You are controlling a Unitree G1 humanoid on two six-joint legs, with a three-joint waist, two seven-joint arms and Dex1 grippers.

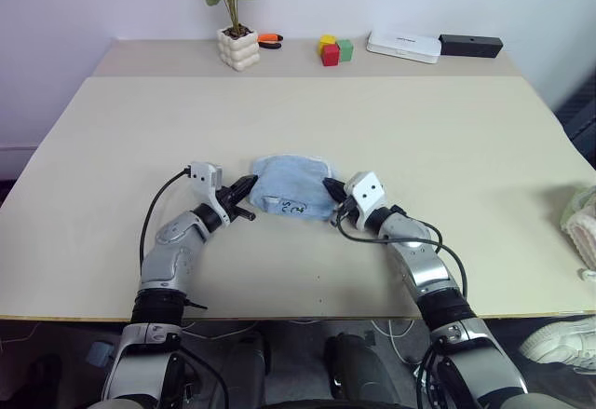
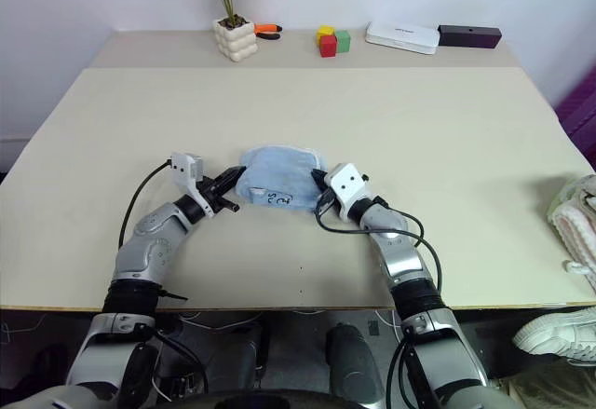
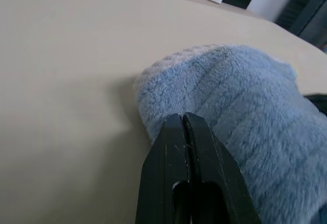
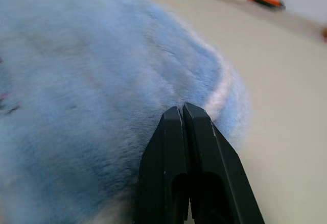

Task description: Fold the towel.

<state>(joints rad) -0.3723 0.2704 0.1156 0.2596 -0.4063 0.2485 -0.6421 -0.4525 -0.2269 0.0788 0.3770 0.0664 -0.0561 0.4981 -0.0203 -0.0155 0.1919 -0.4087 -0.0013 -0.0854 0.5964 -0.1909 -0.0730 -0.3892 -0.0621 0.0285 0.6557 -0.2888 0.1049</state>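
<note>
The light blue towel (image 1: 289,185) lies folded in a small bundle at the middle of the table, with its dark printed mark (image 1: 291,209) on the near side. My left gripper (image 1: 250,185) points level at the towel's left edge, and its fingers (image 3: 168,147) are pressed together where the cloth begins. At the towel's right edge, my right gripper (image 1: 329,187) is shut, its tips (image 4: 182,109) meeting the whitish edging. Both arms rest low over the tabletop.
Along the far edge stand a potted plant (image 1: 238,47), an orange tool (image 1: 270,40), coloured blocks (image 1: 333,50), a white box (image 1: 403,47) and a black box (image 1: 470,46). A cream knitted lump (image 1: 582,223) sits at the table's right edge.
</note>
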